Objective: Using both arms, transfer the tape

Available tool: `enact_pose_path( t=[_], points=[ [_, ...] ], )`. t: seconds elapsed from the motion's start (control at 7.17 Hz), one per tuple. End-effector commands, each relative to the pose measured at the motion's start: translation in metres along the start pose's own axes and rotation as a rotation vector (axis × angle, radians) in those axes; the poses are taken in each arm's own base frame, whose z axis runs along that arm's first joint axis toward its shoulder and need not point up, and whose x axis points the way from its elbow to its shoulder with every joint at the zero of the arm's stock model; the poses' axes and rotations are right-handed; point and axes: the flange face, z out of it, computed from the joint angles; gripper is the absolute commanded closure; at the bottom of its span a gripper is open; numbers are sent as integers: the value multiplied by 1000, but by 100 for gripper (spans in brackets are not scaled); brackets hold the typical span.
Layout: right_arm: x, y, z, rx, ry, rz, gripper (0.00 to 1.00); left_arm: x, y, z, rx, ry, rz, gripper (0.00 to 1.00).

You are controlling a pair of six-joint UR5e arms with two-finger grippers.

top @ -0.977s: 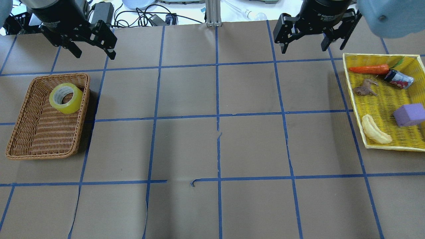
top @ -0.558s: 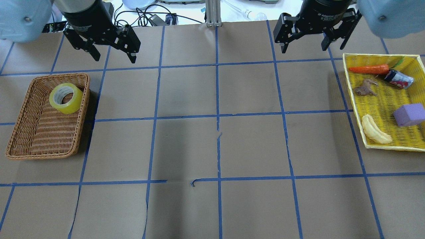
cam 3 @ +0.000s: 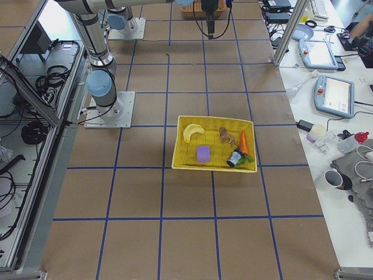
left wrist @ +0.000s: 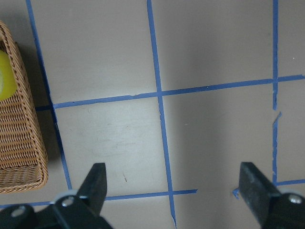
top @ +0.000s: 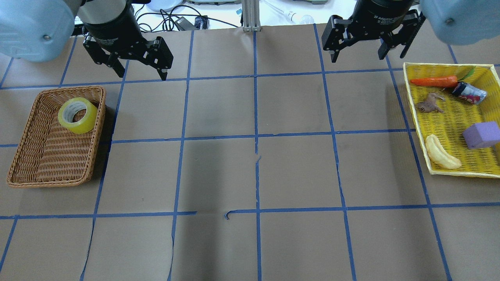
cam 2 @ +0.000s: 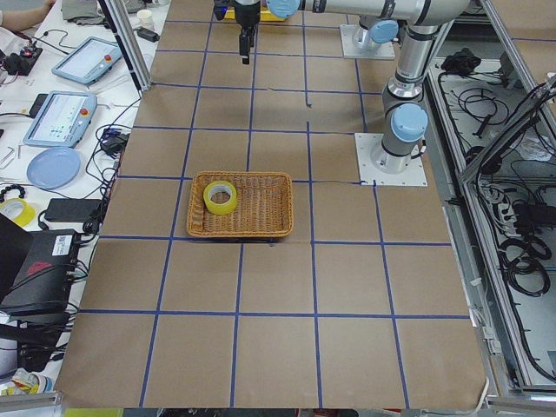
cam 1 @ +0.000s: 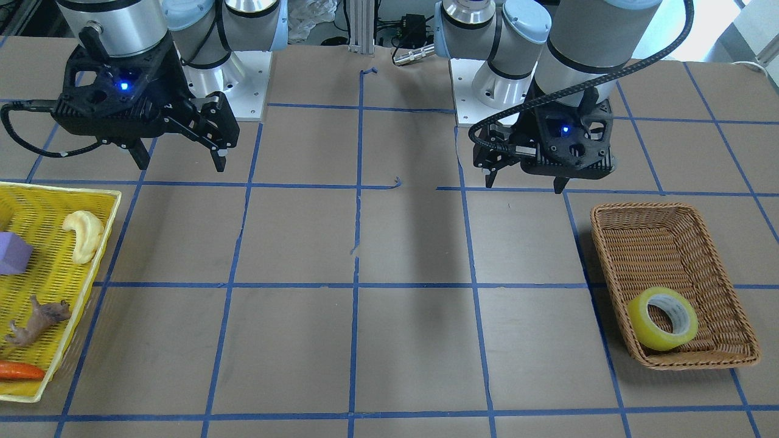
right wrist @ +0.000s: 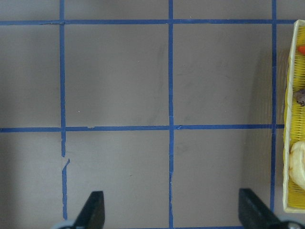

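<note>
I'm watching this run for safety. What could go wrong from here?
1. The tape sits tilted in a corner of the wicker basket, close to its walls; the open left claw might catch the wicker or drag the basket while grasping.
2. A mid-air hand-over to the open right claw could let the smooth roll slip.
3. If the yellow tray is the target, it already holds several items, so space is tight.

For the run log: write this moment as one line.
tape: in wicker basket, untouched | left gripper: open, empty | right gripper: open, empty
</note>
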Motion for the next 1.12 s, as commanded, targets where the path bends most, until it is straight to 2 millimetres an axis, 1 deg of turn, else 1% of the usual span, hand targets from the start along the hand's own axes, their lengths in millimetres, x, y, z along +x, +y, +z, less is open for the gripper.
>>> enact_pose_path(
  t=[0.0,0.14,0.42,0.7,0.98],
  points=[
    [0,0,0,1,0,0,0,4,0,3,31,-1,-5,0],
    [0,0,0,1,0,0,0,-1,0,-1,44,-4,-3,0],
    [0,0,0,1,0,0,0,-1,-1,-2,49,0,-13,0],
    [0,0,0,0,0,0,0,-1,0,3,43,-2,-1,0],
    [0,0,0,1,0,0,0,-1,-2,1,56,-3,-3,0]
  ],
)
